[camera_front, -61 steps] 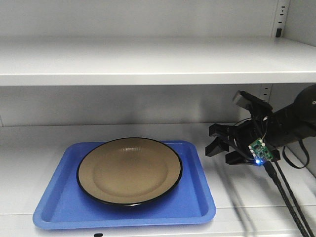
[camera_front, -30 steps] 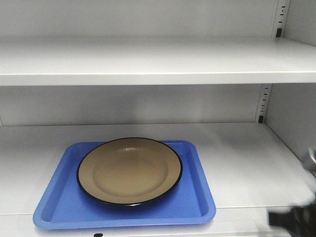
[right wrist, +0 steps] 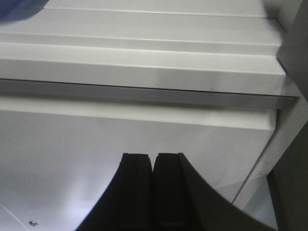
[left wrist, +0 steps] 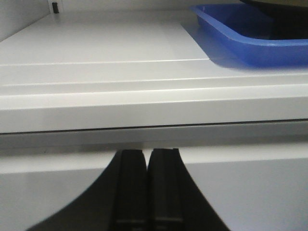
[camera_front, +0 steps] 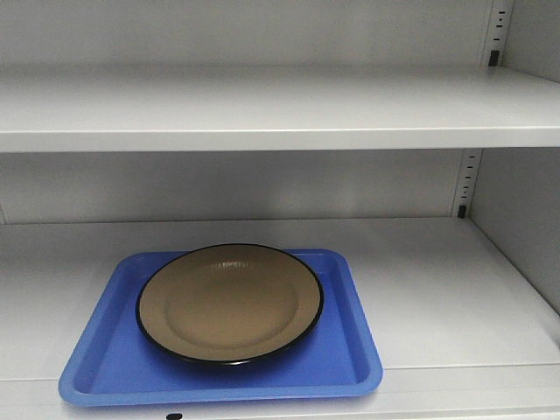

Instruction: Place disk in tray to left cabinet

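The tan disk [camera_front: 229,303] with a thin black rim lies flat in the blue tray [camera_front: 96,363]. The tray rests on the lower shelf of the grey-white cabinet [camera_front: 280,109], left of the middle. Neither arm shows in the front view. In the left wrist view my left gripper [left wrist: 147,155] is shut and empty, below the shelf's front edge, with the tray's corner [left wrist: 226,31] up to the right. In the right wrist view my right gripper [right wrist: 153,156] is shut and empty, also below the shelf's front edge.
A slotted upright rail [camera_front: 464,184] stands at the cabinet's right side, by the side wall [camera_front: 525,219]. The upper shelf [camera_front: 262,131] overhangs the tray. The shelf's front lip [left wrist: 154,113] crosses the left wrist view.
My right arm, which reached onto the shelf to the right of the tray with its gripper open, has drawn back out of the front view. Disk and tray have not moved.
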Robot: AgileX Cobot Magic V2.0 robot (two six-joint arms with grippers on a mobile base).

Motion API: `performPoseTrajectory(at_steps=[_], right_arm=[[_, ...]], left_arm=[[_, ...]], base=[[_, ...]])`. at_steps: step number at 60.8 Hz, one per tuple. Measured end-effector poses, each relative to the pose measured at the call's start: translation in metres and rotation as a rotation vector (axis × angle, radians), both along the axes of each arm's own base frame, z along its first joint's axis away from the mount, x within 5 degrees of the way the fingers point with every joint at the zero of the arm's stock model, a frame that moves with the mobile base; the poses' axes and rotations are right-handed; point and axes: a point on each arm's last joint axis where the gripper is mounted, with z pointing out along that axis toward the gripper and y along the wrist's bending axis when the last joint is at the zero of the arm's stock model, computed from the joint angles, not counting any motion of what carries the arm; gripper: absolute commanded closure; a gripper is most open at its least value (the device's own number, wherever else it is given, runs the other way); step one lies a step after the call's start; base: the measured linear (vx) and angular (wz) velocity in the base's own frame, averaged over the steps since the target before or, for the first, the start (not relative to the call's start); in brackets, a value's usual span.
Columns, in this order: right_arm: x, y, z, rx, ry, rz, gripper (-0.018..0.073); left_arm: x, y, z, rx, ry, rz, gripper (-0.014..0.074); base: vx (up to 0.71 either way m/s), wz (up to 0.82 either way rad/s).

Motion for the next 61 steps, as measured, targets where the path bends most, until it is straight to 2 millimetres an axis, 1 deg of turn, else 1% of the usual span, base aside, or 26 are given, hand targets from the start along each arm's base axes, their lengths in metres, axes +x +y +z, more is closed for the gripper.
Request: performPoseTrajectory(at_steps=[6,14,17,23,29,61], right_arm=[[-0.009,-0.003,-0.013,-0.028,-0.07,-0.006,0.0569],[-0.018,-0.005,-0.034,-0.017,-0.15,-0.026,0.0568],[-0.02,-0.006,-0.037,0.0,-0.189,-0.034,0.0568],[-0.023,-0.007,-0.033,0.004,-0.26,-0.041,0.0568],[-0.024,-0.008,-0.032,-0.003,-0.283,-0.053,0.0568],[-0.023,-0.008,-0.03,0.001,-0.297,-0.062,0.0568]], left_arm=[[0.0,0.0,0.0,0.0,0.0,0.0,0.0603],[0.0,0.0,0.0,0.0,0.0,0.0,0.0603],[0.0,0.0,0.0,0.0,0.0,0.0,0.0603],[0.0,0.0,0.0,-0.001,-0.001,0.0,0.0603],[0.0,0.0,-0.001,-0.001,0.004,-0.001,0.0603],[0.0,0.0,-0.001,-0.001,0.005,-0.001,0.0603]], base=[[0.0,0.0],[0.0,0.0],[0.0,0.0],[0.0,0.0],[0.0,0.01],[0.0,0.0]])
